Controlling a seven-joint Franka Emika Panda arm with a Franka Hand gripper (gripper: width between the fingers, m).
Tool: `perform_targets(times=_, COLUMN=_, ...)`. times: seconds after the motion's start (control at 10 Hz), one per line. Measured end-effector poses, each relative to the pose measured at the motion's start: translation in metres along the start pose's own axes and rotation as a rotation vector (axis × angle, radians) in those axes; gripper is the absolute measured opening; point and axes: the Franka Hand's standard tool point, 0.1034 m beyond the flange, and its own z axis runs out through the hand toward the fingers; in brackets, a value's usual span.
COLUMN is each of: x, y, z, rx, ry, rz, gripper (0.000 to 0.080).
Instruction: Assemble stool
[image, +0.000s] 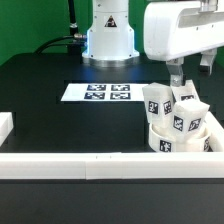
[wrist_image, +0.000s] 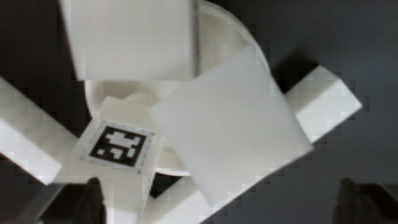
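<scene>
1. Three legs (image: 170, 102) stand upright in the round seat (image: 180, 140), in the worktop (image: 60, 125) corner at the exterior view's right, hemmed by border rails (image: 90, 165).
2. Pincer (image: 177, 82) hangs open just above them, holding nothing, likely lining up a grasp.

White legs (wrist_image: 222, 125) standing splayed apart, one square tag (wrist_image: 119, 143) visible.

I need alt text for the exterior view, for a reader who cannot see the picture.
A white robot gripper, jaws open, hangs just above a cluster of white tagged stool legs standing upright in the round seat, on a black table. The marker board lies flat behind, and a white rail crosses the foreground.
</scene>
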Motion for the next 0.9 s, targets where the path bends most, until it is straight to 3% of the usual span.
perform_targets(times=0.5, x=-0.005, y=-0.002, z=0.008, rx=-0.012, ry=-0.039, rz=-0.341, gripper=0.0649)
perform_targets(times=0.9, x=-0.005, y=-0.006, z=0.014, rx=-0.005, ry=-0.047, rz=-0.322, gripper=0.0622)
